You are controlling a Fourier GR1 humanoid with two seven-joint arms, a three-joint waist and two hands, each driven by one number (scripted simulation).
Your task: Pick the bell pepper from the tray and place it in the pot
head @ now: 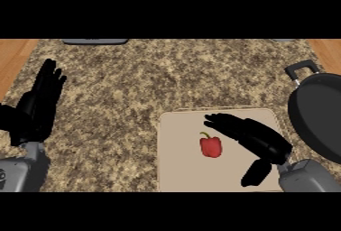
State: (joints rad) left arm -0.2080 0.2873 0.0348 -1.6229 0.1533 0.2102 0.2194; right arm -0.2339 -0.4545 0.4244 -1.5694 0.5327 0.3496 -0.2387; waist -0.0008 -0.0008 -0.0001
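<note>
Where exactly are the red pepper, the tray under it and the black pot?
bell pepper (211, 147), head view, on the middle of its red body.
tray (181, 171), head view, on a bare part of its beige surface, left of the pepper.
pot (320, 117), head view, on its dark inside, at the right edge.

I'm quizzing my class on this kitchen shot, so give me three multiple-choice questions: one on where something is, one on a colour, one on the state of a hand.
1. Where is the pepper?
A. in the pot
B. on the tray
C. on the bare counter

2. What colour is the pepper?
A. red
B. green
C. yellow

3. How is the right hand?
A. curled round the pepper
B. open, beside and above the pepper
C. out of view

Answers:
1 B: it lies on the beige tray, while the pot sits at the right edge.
2 A: red body, green stem.
3 B: its fingers are straight and the pepper shows apart from them, uncovered.
</note>
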